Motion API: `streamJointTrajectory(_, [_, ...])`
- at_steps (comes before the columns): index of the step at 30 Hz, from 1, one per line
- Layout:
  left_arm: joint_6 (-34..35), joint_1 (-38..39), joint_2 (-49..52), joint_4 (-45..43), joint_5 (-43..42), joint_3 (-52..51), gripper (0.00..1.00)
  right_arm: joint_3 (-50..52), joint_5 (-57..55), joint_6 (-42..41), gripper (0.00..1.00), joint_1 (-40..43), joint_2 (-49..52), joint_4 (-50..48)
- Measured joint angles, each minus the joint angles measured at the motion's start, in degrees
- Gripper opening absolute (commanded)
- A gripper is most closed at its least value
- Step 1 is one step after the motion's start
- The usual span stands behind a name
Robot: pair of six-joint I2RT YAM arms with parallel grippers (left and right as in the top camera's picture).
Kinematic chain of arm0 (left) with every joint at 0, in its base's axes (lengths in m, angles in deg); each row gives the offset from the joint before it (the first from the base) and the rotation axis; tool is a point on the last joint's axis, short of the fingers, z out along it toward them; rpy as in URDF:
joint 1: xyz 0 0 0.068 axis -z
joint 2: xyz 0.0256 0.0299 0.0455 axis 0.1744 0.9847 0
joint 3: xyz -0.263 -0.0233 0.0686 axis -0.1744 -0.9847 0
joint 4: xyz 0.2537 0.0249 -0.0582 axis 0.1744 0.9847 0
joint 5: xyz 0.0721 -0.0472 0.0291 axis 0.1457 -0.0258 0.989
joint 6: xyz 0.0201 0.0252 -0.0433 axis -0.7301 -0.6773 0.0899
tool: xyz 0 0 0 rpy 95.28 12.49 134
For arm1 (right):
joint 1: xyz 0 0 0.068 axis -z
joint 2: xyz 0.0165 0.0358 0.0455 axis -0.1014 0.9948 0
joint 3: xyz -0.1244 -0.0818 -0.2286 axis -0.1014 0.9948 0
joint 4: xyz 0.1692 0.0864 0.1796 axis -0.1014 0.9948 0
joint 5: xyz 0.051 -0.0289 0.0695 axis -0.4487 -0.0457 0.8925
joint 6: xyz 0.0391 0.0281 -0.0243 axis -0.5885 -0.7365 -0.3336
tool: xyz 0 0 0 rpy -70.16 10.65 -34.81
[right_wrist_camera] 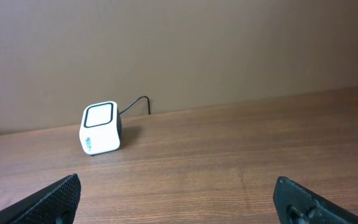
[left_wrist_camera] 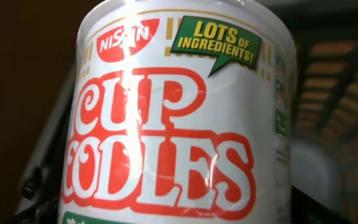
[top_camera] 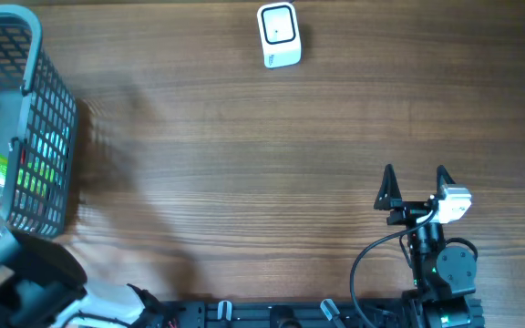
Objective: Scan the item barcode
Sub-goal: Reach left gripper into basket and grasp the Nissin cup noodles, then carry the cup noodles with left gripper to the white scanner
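Wood table (top_camera: 244,137), scanner (top_camera: 279,35) far off. Right claw (top_camera: 415,178) wide apart. Left claw (top_camera: 3,137): hold on cup (left_wrist_camera: 179,124) unclear, could drop.

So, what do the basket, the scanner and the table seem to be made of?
Basket: likely grey plastic, matte; moulded grid walls. Scanner: glossy white plastic shell, dark window. Table: wood or wood-look laminate; grain lines show.

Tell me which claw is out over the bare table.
The right claw: it stands open over bare wood, facing the scanner. The left arm is up high near the basket, its camera filled by a Cup Noodles tub.
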Motion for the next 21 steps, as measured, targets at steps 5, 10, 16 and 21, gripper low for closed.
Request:
streamJointTrajectory(5, [1.53,6.6,-14.38,0.02,-0.17,0.0,0.81,0.0,0.0,0.0,1.0,0.0,0.0,0.0])
streamJointTrajectory(10, [9.86,16.41,-26.1,4.85,-0.96,0.13,0.78,0.0,0.0,0.0,1.0,0.0,0.0,0.02])
streamJointTrajectory(16, [18.53,34.75,-28.44,16.44,-7.76,0.13,0.79,0.0,0.0,0.0,1.0,0.0,0.0,0.0])
streamJointTrajectory(21, [20.17,46.21,-23.69,25.09,-10.01,0.42,0.81,0.0,0.0,0.0,1.0,0.0,0.0,0.0])
